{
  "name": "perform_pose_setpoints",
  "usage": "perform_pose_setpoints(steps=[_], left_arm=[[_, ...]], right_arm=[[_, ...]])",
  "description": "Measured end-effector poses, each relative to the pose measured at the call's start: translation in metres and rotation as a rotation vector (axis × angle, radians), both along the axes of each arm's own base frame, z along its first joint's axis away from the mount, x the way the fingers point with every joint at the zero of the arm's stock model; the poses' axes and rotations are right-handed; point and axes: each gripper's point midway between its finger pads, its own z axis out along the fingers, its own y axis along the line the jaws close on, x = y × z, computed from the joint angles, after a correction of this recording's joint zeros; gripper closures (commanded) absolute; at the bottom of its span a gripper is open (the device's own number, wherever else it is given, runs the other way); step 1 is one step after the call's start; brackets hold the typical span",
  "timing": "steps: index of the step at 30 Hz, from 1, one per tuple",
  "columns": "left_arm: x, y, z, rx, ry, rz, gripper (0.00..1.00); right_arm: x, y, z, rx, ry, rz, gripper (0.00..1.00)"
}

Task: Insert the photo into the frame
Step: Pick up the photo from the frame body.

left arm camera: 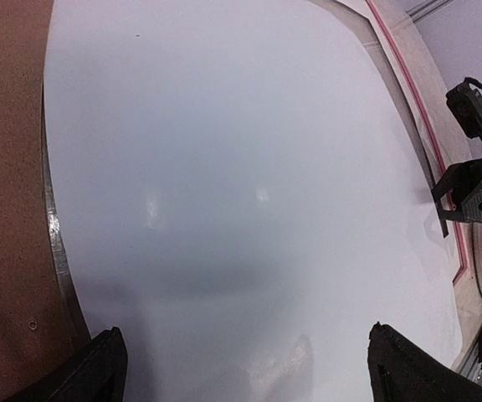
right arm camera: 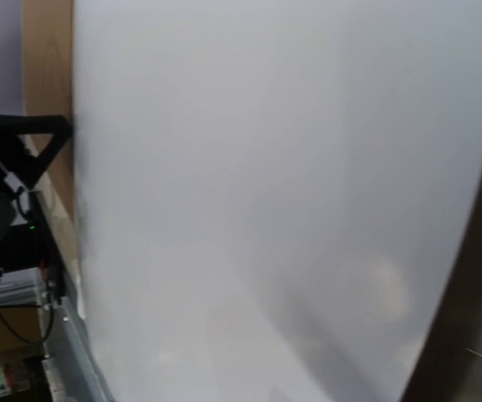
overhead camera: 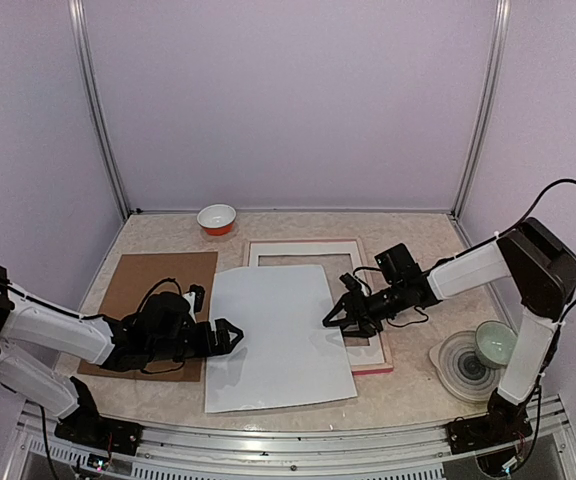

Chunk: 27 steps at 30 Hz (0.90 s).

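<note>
White photo (left arm camera: pixel 224 167) fills wrist views — red bowl (overhead camera: pixel 217 218) overhead.

The photo (overhead camera: pixel 278 340) shows only a plain white face. The frame (overhead camera: pixel 300 246) is pale pinkish, with a bright pink edge at the photo's 4 o'clock. At 9 o'clock the board (overhead camera: pixel 148 285) is plain brown. The table (overhead camera: pixel 413 235) is beige and marbled. At 11 o'clock the bowl (overhead camera: pixel 217 218) is orange-red outside and white inside.
</note>
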Motion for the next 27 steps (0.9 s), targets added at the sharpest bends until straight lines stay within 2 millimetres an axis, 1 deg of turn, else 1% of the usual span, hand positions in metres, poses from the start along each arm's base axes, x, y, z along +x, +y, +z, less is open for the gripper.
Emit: perform_pose_setpoints(steps=[5, 12, 15, 23, 27], left_arm=[[0.000, 0.000, 0.000, 0.000, 0.000, -0.001, 0.01], [0.000, 0.000, 0.000, -0.001, -0.001, -0.001, 0.01], [0.000, -0.001, 0.000, -0.001, -0.001, -0.002, 0.01], [-0.001, -0.002, 0.001, -0.002, -0.002, -0.006, 0.01], [-0.001, -0.002, 0.002, -0.003, -0.003, -0.006, 0.01]], right_arm=[[0.000, 0.004, 0.005, 0.035, 0.015, 0.003, 0.43], [0.002, 0.009, 0.011, 0.070, 0.021, 0.002, 0.55], [0.001, 0.010, 0.010, 0.081, 0.033, 0.000, 0.60], [-0.001, 0.012, 0.003, 0.114, 0.071, -0.006, 0.70], [0.000, 0.015, 0.004, 0.136, 0.083, -0.012, 0.76]])
